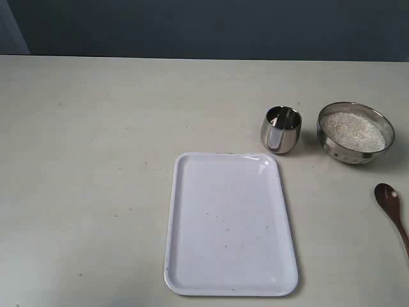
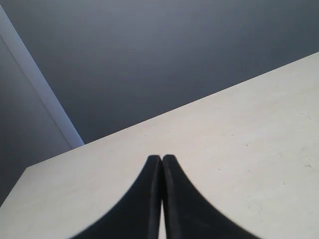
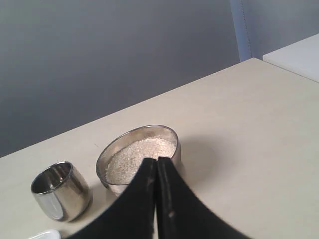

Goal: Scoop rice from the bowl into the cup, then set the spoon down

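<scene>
The steel bowl [image 1: 356, 133] [image 3: 138, 158] holds white rice [image 1: 353, 131] [image 3: 137, 153] and stands at the right of the table. Just left of it is the small steel cup [image 1: 281, 129] [image 3: 62, 190], upright. The dark wooden spoon [image 1: 392, 208] lies on the table at the right edge, in front of the bowl, its handle running out of the exterior view. My right gripper [image 3: 157, 160] is shut with nothing in it, above the table short of the bowl. My left gripper [image 2: 161, 158] is shut and empty over bare table. Neither arm shows in the exterior view.
A white rectangular tray [image 1: 231, 224] lies empty in the middle of the table, in front of the cup. A dark wall runs behind the table's far edge [image 1: 204, 59].
</scene>
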Robot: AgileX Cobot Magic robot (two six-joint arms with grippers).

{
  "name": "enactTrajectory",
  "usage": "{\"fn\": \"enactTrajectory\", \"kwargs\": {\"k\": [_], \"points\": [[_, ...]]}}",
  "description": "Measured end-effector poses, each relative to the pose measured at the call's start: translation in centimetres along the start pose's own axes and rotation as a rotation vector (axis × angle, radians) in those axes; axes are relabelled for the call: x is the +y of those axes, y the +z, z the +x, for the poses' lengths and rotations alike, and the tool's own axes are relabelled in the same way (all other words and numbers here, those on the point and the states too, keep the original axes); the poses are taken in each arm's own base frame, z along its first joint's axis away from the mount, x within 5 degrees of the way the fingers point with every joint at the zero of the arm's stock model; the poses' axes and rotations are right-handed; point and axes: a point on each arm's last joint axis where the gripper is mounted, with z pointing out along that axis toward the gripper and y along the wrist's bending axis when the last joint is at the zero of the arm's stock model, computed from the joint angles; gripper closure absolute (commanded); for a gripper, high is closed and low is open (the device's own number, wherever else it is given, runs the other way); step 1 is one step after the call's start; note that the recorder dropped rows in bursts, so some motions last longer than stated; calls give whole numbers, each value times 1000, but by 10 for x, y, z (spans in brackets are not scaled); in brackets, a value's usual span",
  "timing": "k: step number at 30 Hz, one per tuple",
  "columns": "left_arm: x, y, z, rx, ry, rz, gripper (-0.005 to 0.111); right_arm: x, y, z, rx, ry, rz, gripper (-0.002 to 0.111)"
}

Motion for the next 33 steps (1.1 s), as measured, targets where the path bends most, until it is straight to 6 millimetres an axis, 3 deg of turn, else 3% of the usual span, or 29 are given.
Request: {"fn": "enactTrajectory", "kwargs": {"k": [21,24,30,33], "points": [[0,0,0,0,0,0,106,0,0,-3,-29,14,-4,108],[0,0,0,0,0,0,106,2,0,-8,-87,133,-29,108],[0,0,0,0,0,0,106,6,-1,-14,-125,593,-108,108],[0,0,0,0,0,0,106,7,-1,-14,-121,677,-124,108]]}}
